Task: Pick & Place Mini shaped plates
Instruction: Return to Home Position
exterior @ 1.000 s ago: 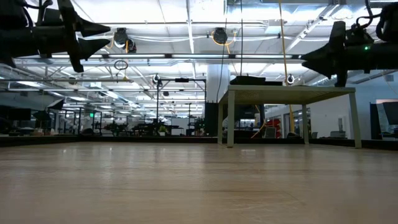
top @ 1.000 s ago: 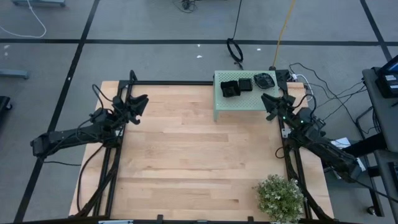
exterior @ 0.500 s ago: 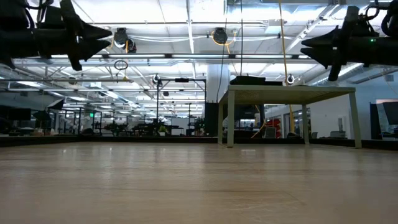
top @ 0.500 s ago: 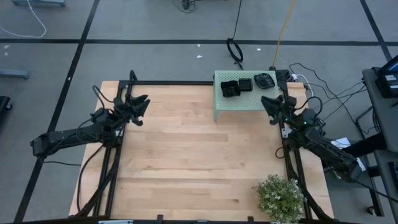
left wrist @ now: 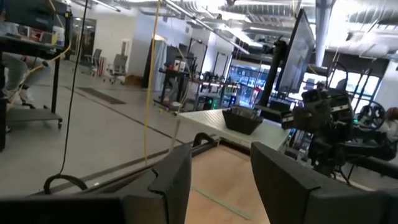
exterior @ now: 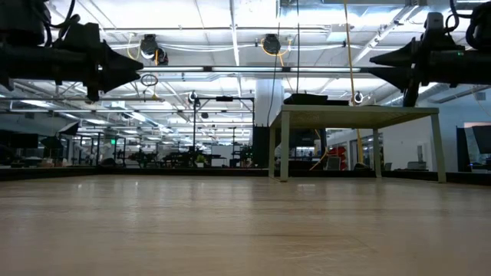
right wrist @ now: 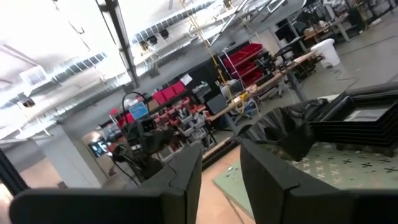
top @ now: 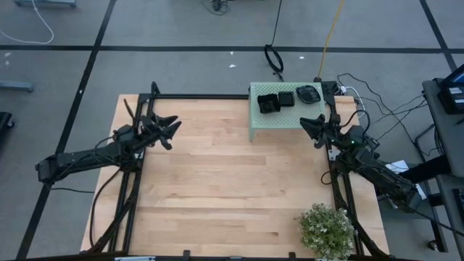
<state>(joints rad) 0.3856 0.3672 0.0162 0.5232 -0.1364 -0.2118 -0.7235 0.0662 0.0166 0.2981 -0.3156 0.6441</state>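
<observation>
On the bench (top: 217, 181), green stand (top: 279, 122) just beside right gripper (top: 309, 131), jaws released, empty. left gripper (top: 174, 133) well apart from it, jaws released, empty. mini shaped plates (top: 269, 104) stacked on stand, near right jaws.

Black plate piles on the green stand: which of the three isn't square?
The rightmost pile on the green stand. Its outline is rounded and leaf-like, while the middle pile and the left pile look squarish.
</observation>
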